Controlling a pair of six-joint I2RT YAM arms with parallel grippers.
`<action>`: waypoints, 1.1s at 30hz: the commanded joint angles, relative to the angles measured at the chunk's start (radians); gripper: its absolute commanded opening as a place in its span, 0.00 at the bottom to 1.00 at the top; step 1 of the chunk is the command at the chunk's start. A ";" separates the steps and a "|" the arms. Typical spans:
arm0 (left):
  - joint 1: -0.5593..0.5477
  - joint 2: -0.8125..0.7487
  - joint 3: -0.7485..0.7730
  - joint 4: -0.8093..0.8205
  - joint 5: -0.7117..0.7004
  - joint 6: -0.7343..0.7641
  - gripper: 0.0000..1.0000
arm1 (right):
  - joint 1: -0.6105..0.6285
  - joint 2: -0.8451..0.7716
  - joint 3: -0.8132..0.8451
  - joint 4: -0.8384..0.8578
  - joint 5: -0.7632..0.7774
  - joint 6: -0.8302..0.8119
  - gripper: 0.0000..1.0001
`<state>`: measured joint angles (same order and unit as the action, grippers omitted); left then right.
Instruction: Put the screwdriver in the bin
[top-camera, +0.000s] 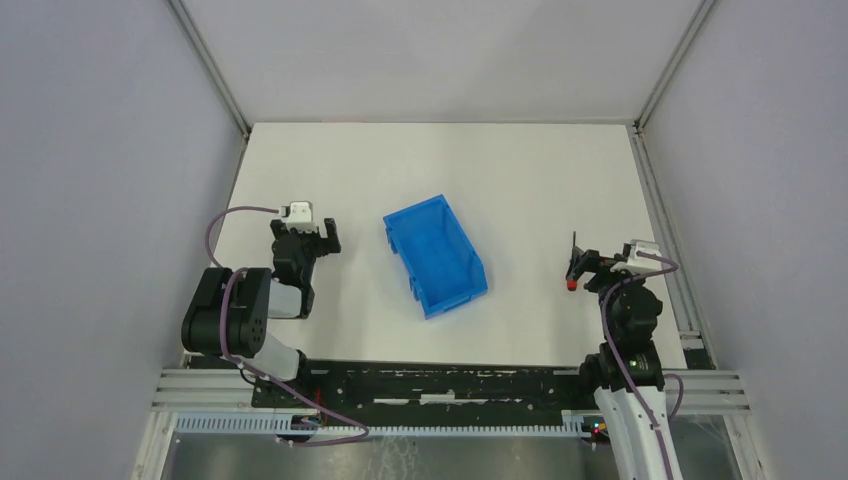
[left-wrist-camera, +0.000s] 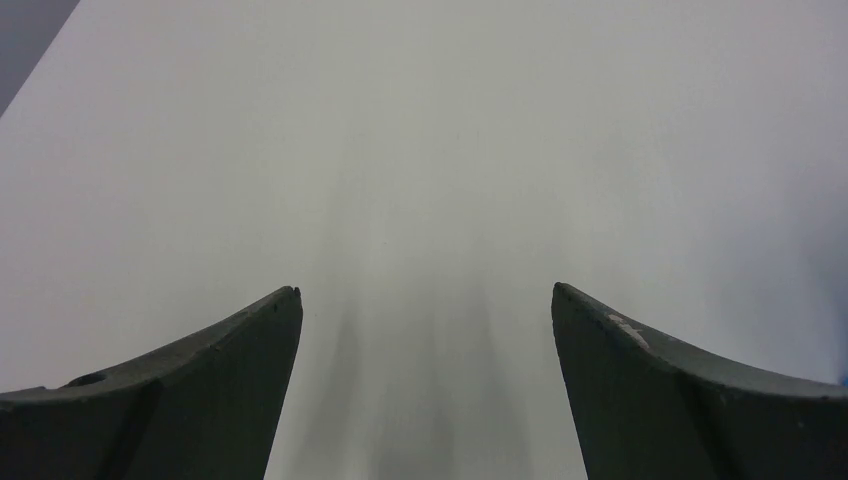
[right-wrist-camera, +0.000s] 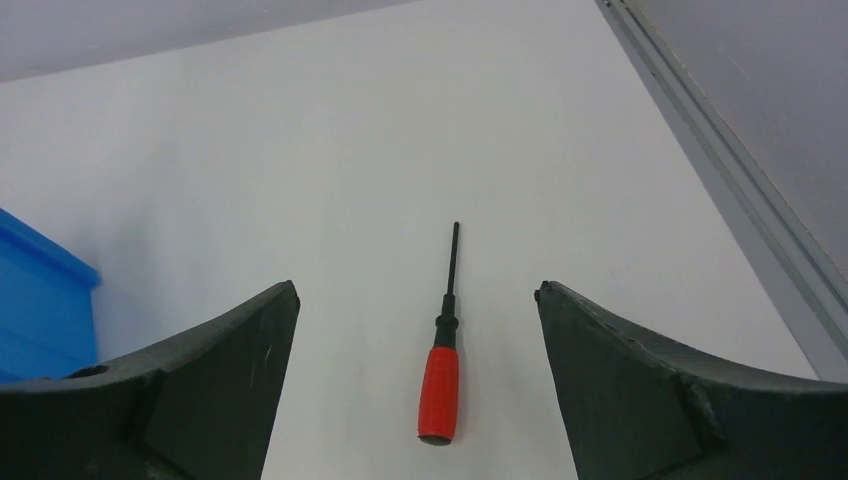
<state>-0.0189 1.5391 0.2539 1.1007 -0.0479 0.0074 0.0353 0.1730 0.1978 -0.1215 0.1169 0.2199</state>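
Note:
The screwdriver (right-wrist-camera: 441, 376), red handle and thin black shaft, lies flat on the white table with its shaft pointing away from me. In the top view the screwdriver (top-camera: 573, 270) lies at the right, just left of the right wrist. My right gripper (right-wrist-camera: 416, 292) is open and empty, above the screwdriver with the handle between the fingers, not touching. The blue bin (top-camera: 436, 254) stands empty mid-table; its corner shows in the right wrist view (right-wrist-camera: 40, 305). My left gripper (left-wrist-camera: 426, 292) is open and empty over bare table at the left (top-camera: 322, 233).
An aluminium frame rail (right-wrist-camera: 740, 200) runs along the table's right edge, close to the screwdriver. Grey walls enclose the table on three sides. White table surface (top-camera: 520, 190) lies between the bin and the screwdriver.

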 joint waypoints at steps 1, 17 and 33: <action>-0.001 -0.011 0.004 0.039 -0.004 -0.032 1.00 | -0.002 -0.012 0.029 0.065 0.099 0.021 0.96; -0.001 -0.011 0.004 0.039 -0.005 -0.032 1.00 | -0.003 0.846 1.056 -0.482 0.060 -0.168 0.98; -0.001 -0.012 0.004 0.039 -0.005 -0.032 1.00 | -0.029 1.435 0.823 -0.463 -0.076 -0.110 0.78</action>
<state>-0.0189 1.5391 0.2539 1.1007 -0.0479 0.0074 0.0078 1.6318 1.1061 -0.6849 0.0330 0.0731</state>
